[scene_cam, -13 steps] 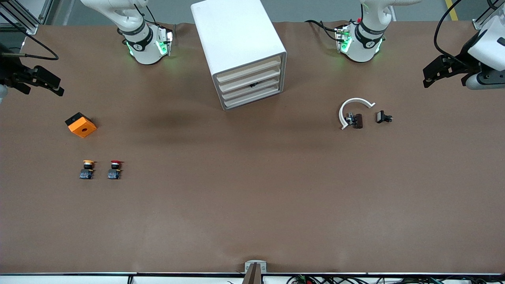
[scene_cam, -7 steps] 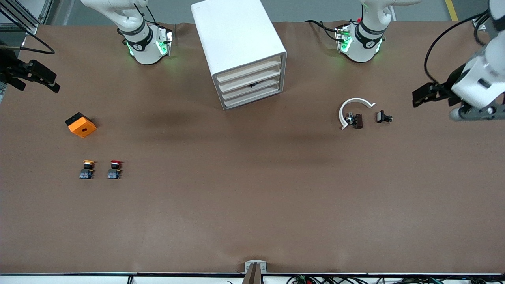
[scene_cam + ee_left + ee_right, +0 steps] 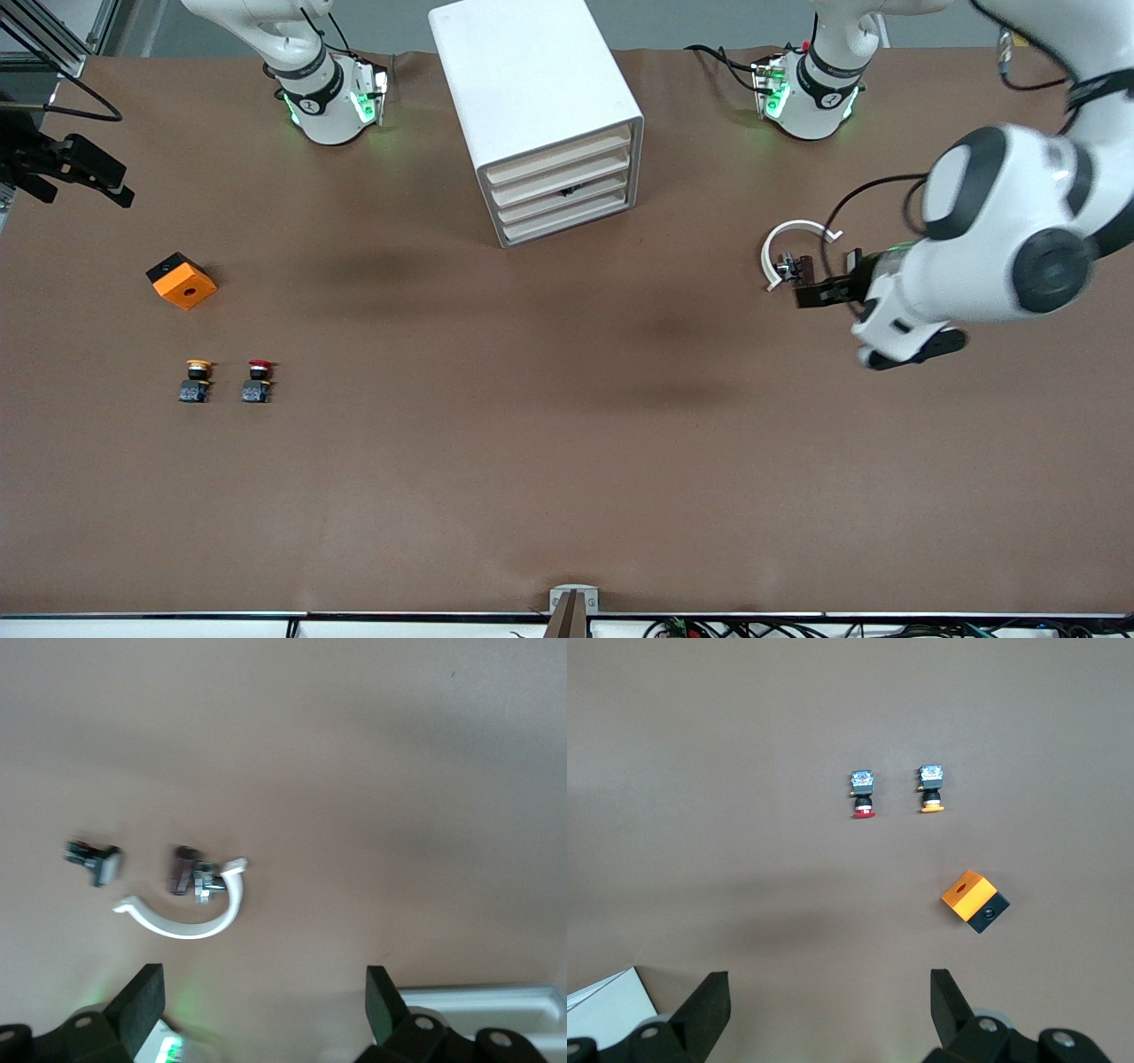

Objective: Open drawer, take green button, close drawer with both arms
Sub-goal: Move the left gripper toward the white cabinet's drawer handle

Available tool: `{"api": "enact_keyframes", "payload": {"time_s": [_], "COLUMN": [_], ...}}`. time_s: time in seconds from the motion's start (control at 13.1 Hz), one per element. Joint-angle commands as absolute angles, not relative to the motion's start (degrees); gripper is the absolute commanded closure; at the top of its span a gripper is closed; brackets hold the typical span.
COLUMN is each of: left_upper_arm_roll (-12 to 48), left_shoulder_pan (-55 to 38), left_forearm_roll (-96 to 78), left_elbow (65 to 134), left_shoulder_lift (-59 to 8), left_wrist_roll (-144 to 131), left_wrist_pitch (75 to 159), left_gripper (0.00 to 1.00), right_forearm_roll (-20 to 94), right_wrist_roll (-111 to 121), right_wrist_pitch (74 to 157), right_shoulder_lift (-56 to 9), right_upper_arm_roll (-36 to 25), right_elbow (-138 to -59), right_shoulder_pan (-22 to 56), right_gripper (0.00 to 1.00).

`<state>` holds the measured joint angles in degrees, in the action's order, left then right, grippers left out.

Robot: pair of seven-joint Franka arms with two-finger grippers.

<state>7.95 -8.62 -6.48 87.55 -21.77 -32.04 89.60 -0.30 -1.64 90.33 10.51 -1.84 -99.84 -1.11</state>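
1. I see the white boxy cabinet [image 3: 540,115] with its four shallow cream-fronted drawers [image 3: 563,189] all pushed in; the green-capped button is not visible.
2. My left gripper [image 3: 819,291], fingers [image 3: 142,1001] spread and empty, hangs over the white curved plastic clip [image 3: 791,248], well apart from the cabinet toward the left arm's end.
3. My right gripper [image 3: 84,173], likewise spread and empty, waits at the right arm's end of the brown table [image 3: 532,443], above the orange block [image 3: 182,280].
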Motion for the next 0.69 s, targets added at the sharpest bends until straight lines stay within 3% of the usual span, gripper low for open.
{"api": "enact_keyframes", "payload": {"time_s": [0.0,0.23,0.61], "left_upper_arm_roll": [7.9,7.9,7.8], "left_shoulder_pan": [-13.6,-19.6,-22.3], "left_forearm_roll": [-7.2,-8.3,-20.1], "left_elbow": [86.7,89.0,88.7], "left_shoulder_lift": [-27.0,-30.6,-39.5], "left_wrist_roll": [-41.0,-53.0,-67.4], "left_wrist_pitch": [93.7,101.7,104.9], "left_gripper": [0.00,0.00,0.00], "right_forearm_roll": [0.7,1.1,1.6], "right_wrist_roll": [-1.9,-2.0,-4.1], "right_wrist_pitch": [89.6,89.6,89.6], "right_shoulder_lift": [11.4,11.4,11.8], "right_upper_arm_roll": [-1.2,-2.0,-2.2], "right_elbow": [-99.9,-100.1,-100.2], "right_shoulder_pan": [-2.5,-2.2,-1.9], "right_gripper": [0.00,0.00,0.00]}}
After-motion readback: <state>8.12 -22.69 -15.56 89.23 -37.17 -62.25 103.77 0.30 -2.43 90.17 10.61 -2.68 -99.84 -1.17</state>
